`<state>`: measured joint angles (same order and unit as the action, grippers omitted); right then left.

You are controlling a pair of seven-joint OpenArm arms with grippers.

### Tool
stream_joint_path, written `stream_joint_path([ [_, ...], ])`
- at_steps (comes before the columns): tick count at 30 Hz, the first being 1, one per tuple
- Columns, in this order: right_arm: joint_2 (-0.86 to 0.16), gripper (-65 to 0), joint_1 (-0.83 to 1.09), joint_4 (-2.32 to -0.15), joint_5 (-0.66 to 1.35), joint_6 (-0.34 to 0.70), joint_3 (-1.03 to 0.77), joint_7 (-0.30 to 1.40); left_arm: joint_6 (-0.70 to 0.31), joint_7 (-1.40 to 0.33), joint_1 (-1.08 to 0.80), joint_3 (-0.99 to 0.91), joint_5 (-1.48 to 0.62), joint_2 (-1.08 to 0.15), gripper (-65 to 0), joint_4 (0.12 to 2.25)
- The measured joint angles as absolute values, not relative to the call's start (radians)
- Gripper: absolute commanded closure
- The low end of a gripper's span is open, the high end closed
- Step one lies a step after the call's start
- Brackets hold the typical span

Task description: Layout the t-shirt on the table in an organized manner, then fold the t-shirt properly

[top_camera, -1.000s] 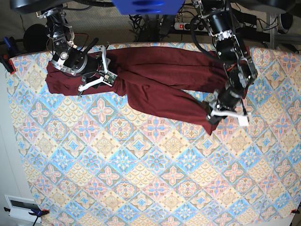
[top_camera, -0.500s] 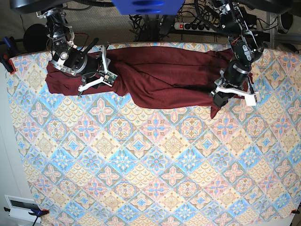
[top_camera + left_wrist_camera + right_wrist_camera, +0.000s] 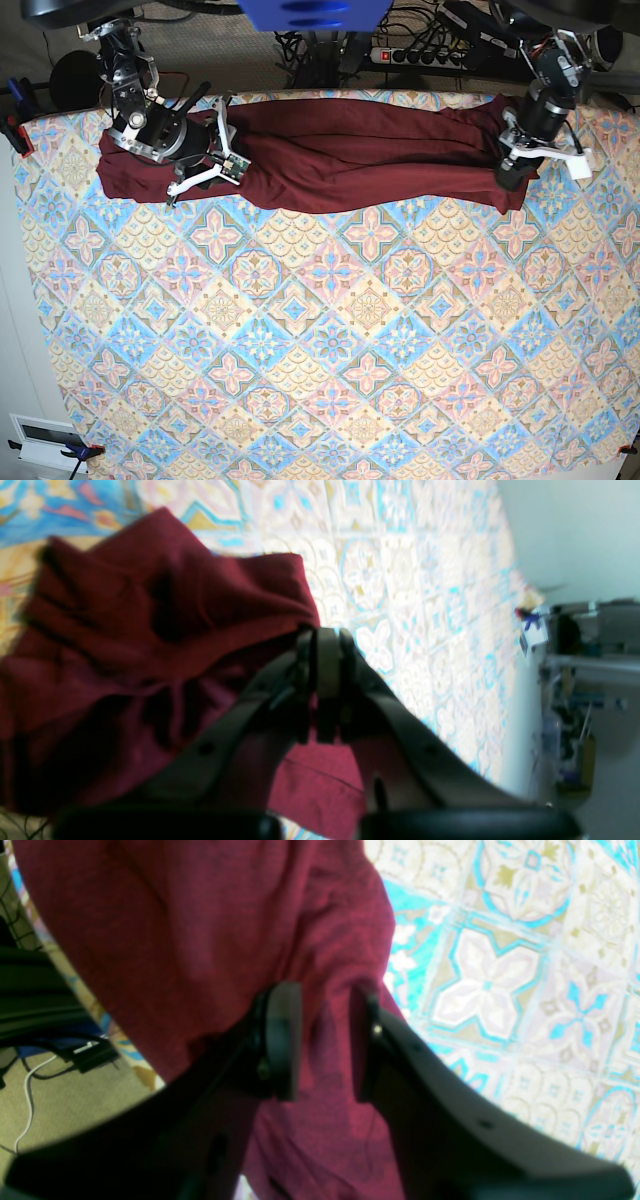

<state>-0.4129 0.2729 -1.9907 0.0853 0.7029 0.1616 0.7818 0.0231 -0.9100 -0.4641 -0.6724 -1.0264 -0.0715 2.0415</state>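
The left gripper point(image 3: 327, 680) is pinching the t-shirt point(image 3: 360, 150) shut, stretching it out; the right gripper point(image 3: 325, 1040) is half-open around cloth. Next, smoothing it flat on the table point(image 3: 330, 350).

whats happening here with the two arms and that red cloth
A two-armed robot is spreading a dark red t-shirt along the far edge of the patterned table. The left gripper is shut on one end of the t-shirt, pulling it taut. The right gripper sits at the other end with a fold of fabric between its parted jaws. The t-shirt lies as a long, bunched strip, not yet flat or folded.
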Motion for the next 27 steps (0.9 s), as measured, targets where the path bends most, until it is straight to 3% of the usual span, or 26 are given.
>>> stream_joint_path([
  [10,-0.41,-15.9,0.274,-1.989,0.086,0.703,0.162,0.783,0.023,-0.915,-0.539,-0.694,-1.151,-0.153,0.0,2.042],
  [17,-0.41,-15.8,0.283,-1.989,0.085,0.703,0.162,0.783,0.019,-1.029,-0.511,-0.689,-0.971,-0.153,-0.1,2.028],
  [21,-0.41,-15.8,0.282,-1.99,0.085,0.703,0.162,0.781,0.019,-1.095,-0.465,-0.667,-0.895,-0.156,-5.1,2.028],
  [27,-0.411,-15.8,0.282,-1.99,0.085,0.703,0.162,0.783,0.019,-1.144,-0.483,-0.592,-0.8,-0.212,-20.4,2.028],
])
